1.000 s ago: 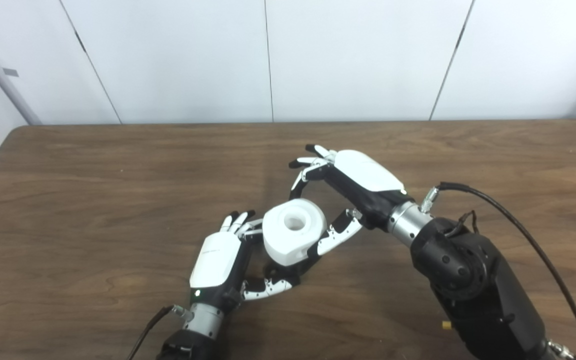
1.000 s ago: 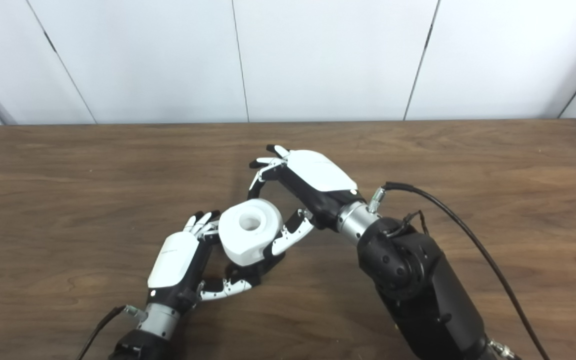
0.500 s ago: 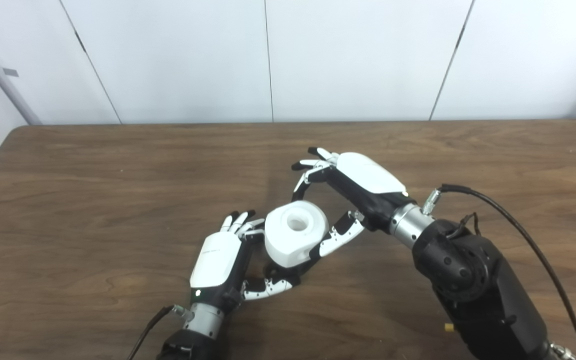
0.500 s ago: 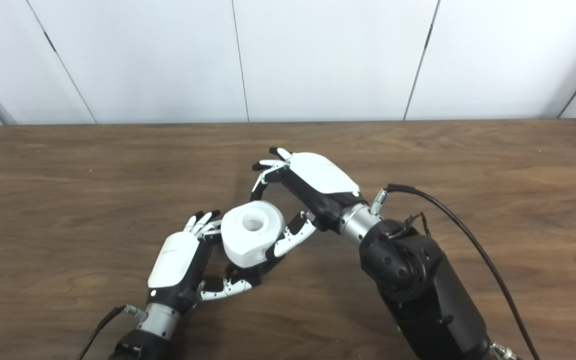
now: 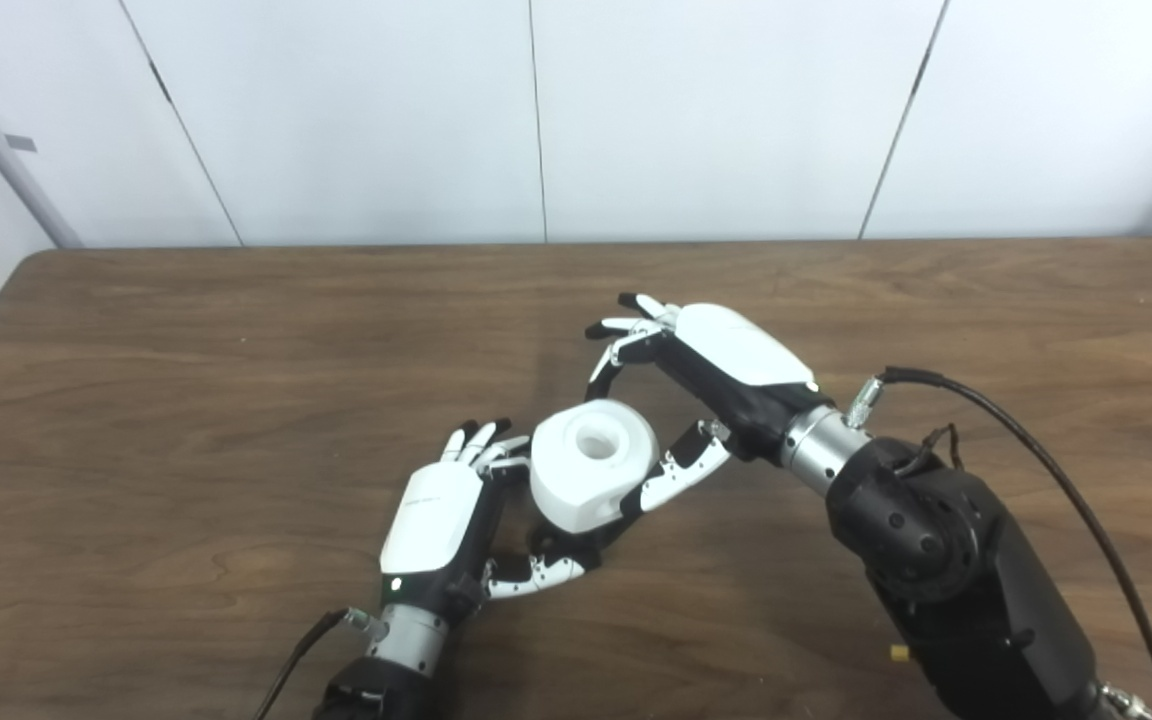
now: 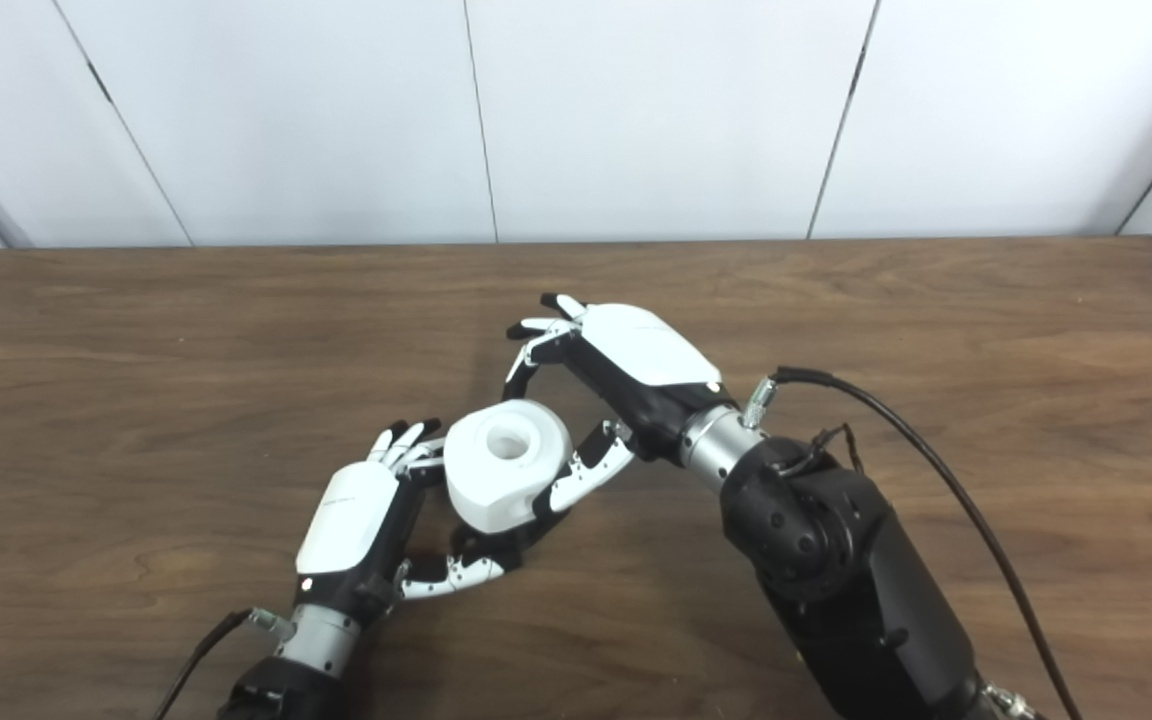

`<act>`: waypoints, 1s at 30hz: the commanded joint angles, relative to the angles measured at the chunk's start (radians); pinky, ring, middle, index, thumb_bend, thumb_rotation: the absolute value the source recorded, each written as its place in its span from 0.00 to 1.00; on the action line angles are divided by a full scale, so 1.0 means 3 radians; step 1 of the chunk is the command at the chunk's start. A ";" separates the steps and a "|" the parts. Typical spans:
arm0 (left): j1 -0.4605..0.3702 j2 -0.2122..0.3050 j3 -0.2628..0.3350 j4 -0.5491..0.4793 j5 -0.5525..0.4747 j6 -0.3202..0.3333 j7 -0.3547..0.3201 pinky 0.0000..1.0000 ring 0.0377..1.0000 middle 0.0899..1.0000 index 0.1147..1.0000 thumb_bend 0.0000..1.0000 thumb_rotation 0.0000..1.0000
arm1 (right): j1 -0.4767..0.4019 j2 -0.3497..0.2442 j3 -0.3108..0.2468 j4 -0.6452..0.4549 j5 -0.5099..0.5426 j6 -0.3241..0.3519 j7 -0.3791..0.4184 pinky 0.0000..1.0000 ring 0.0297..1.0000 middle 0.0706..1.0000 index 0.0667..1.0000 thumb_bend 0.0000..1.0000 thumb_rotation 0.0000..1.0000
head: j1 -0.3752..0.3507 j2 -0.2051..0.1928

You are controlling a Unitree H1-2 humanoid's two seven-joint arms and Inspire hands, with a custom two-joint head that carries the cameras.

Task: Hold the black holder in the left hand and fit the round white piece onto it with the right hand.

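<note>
The round white piece, with a hole in its top, sits just above the table in front of me. Only a dark sliver of the black holder shows under it. My left hand is shut around that holder, fingers behind the white piece and thumb curled below it. My right hand grips the white piece from the right. Its thumb lies against the white piece's right side, and its index finger touches the piece's back edge, the other fingers apart from it.
The brown wooden table stretches to a white panelled wall at the back. A black cable loops off my right forearm over the table's right side. The table's left edge is near the picture's left border.
The right hand and the white piece have shifted very slightly to the right. The left hand has stayed in place.
</note>
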 commanded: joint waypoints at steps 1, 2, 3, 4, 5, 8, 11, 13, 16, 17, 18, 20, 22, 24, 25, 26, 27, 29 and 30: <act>-0.0024 0.0005 -0.0038 0.0059 0.0036 -0.0044 0.0042 1.00 0.94 0.80 0.42 0.52 0.05 | -0.0060 -0.0001 -0.0022 -0.0075 -0.0017 -0.0046 -0.0018 1.00 1.00 0.87 0.45 0.52 0.14 | 0.0001 0.0000; -0.0024 0.0005 -0.0037 0.0066 0.0032 -0.0045 0.0045 1.00 0.93 0.80 0.42 0.52 0.05 | -0.0063 0.0001 -0.0020 -0.0075 -0.0021 -0.0047 -0.0019 1.00 1.00 0.87 0.45 0.52 0.14 | -0.0005 -0.0011; -0.0025 0.0003 -0.0038 0.0067 0.0032 -0.0040 0.0043 1.00 0.93 0.80 0.42 0.52 0.05 | -0.0064 0.0002 -0.0019 -0.0076 -0.0024 -0.0047 -0.0020 1.00 1.00 0.87 0.45 0.52 0.14 | -0.0005 -0.0011; -0.0026 0.0002 -0.0038 0.0064 0.0030 -0.0035 0.0037 1.00 0.94 0.80 0.42 0.52 0.05 | -0.0066 0.0002 -0.0017 -0.0078 -0.0029 -0.0044 -0.0018 1.00 1.00 0.87 0.45 0.52 0.14 | -0.0005 -0.0011; -0.0026 0.0001 -0.0039 0.0062 0.0028 -0.0032 0.0034 1.00 0.94 0.80 0.42 0.52 0.05 | -0.0067 0.0002 -0.0016 -0.0079 -0.0032 -0.0043 -0.0016 1.00 1.00 0.88 0.45 0.52 0.14 | -0.0005 -0.0011; -0.0024 0.0000 -0.0041 0.0055 0.0035 -0.0021 0.0025 1.00 0.94 0.80 0.42 0.52 0.05 | -0.0072 0.0000 -0.0015 -0.0088 -0.0033 -0.0037 -0.0003 1.00 1.00 0.88 0.45 0.52 0.14 | -0.0005 -0.0011; -0.0025 -0.0001 -0.0043 0.0048 0.0041 -0.0009 0.0014 1.00 0.94 0.80 0.42 0.52 0.05 | -0.0070 0.0005 -0.0017 -0.0097 -0.0028 -0.0025 0.0005 1.00 1.00 0.87 0.45 0.52 0.14 | -0.0005 -0.0011; -0.0024 0.0000 -0.0041 0.0044 0.0041 -0.0010 0.0015 1.00 0.94 0.80 0.42 0.52 0.05 | -0.0068 0.0005 -0.0017 -0.0108 -0.0025 -0.0018 0.0014 1.00 1.00 0.87 0.45 0.52 0.14 | -0.0009 0.0015; -0.0024 0.0006 -0.0037 0.0046 0.0031 -0.0024 0.0023 1.00 0.93 0.80 0.42 0.52 0.05 | -0.0063 0.0013 -0.0009 -0.0120 -0.0038 0.0003 0.0030 1.00 1.00 0.87 0.45 0.52 0.14 | -0.0014 0.0022; -0.0024 0.0008 -0.0038 0.0047 0.0032 -0.0027 0.0024 1.00 0.93 0.80 0.42 0.52 0.05 | -0.0053 0.0016 -0.0005 -0.0115 -0.0040 -0.0006 0.0019 1.00 1.00 0.87 0.45 0.52 0.14 | -0.0014 0.0022; -0.0023 0.0009 -0.0038 0.0046 0.0032 -0.0028 0.0025 1.00 0.93 0.80 0.42 0.52 0.05 | -0.0044 0.0019 -0.0002 -0.0110 -0.0041 -0.0015 0.0010 1.00 1.00 0.87 0.45 0.52 0.14 | -0.0009 0.0025; -0.0022 0.0010 -0.0038 0.0047 0.0032 -0.0033 0.0031 1.00 0.93 0.80 0.42 0.52 0.05 | -0.0026 0.0021 0.0005 -0.0093 -0.0044 -0.0035 -0.0005 1.00 1.00 0.87 0.45 0.52 0.14 | -0.0009 0.0025; -0.0021 0.0012 -0.0039 0.0042 0.0034 -0.0038 0.0035 1.00 0.93 0.80 0.42 0.52 0.05 | -0.0008 0.0025 0.0012 -0.0080 -0.0045 -0.0051 -0.0017 1.00 1.00 0.87 0.45 0.52 0.14 | -0.0010 0.0030; -0.0020 0.0013 -0.0039 0.0035 0.0033 -0.0031 0.0025 1.00 0.93 0.80 0.42 0.52 0.05 | 0.0008 0.0019 0.0019 -0.0055 -0.0033 -0.0094 -0.0039 1.00 1.00 0.86 0.45 0.52 0.14 | -0.0016 0.0037; -0.0020 0.0014 -0.0038 0.0033 0.0032 -0.0027 0.0021 1.00 0.93 0.80 0.42 0.52 0.05 | 0.0012 0.0017 0.0021 -0.0046 -0.0029 -0.0108 -0.0047 1.00 1.00 0.86 0.45 0.52 0.14 | -0.0024 0.0041; -0.0020 0.0013 -0.0036 0.0032 0.0029 -0.0028 0.0021 1.00 0.93 0.80 0.42 0.52 0.05 | 0.0017 0.0019 0.0021 -0.0041 -0.0028 -0.0114 -0.0055 1.00 1.00 0.86 0.45 0.52 0.14 | -0.0024 0.0041; -0.0020 0.0014 -0.0035 0.0033 0.0027 -0.0029 0.0023 1.00 0.93 0.80 0.42 0.52 0.05 | 0.0019 0.0021 0.0023 -0.0041 -0.0031 -0.0111 -0.0058 1.00 1.00 0.86 0.45 0.52 0.14 | -0.0027 0.0042; -0.0021 0.0015 -0.0034 0.0037 0.0027 -0.0034 0.0030 1.00 0.93 0.80 0.42 0.52 0.05 | 0.0018 0.0025 0.0028 -0.0050 -0.0042 -0.0091 -0.0052 1.00 1.00 0.86 0.45 0.52 0.14 | -0.0027 0.0042; -0.0021 0.0017 -0.0035 0.0039 0.0031 -0.0036 0.0032 1.00 0.93 0.80 0.42 0.52 0.05 | 0.0018 0.0027 0.0032 -0.0056 -0.0050 -0.0079 -0.0048 1.00 1.00 0.86 0.45 0.52 0.14 | -0.0027 0.0042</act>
